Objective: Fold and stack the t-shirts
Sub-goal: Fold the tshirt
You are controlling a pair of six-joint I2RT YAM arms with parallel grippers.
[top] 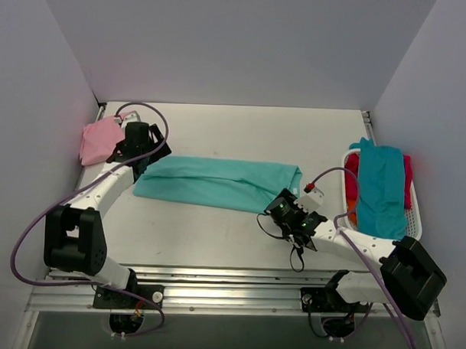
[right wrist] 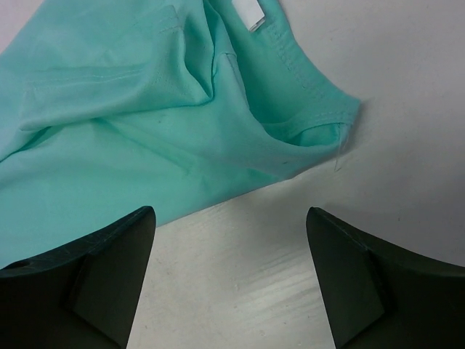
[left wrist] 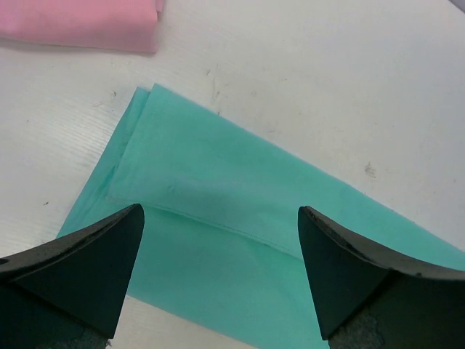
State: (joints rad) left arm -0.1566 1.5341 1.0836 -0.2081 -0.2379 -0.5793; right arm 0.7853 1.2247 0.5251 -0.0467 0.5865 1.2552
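Lying folded into a long strip, the mint-teal t-shirt [top: 217, 183] ran between both claws: the left gripper [left wrist: 220, 214] hung wide open over its plain end, the right gripper [right wrist: 229, 214] wide open beside its collar end, likely readying a crosswise fold.

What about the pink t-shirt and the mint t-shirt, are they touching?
Apart. The left wrist view shows bare table between the folded pink t-shirt and the nearest corner of the mint t-shirt.
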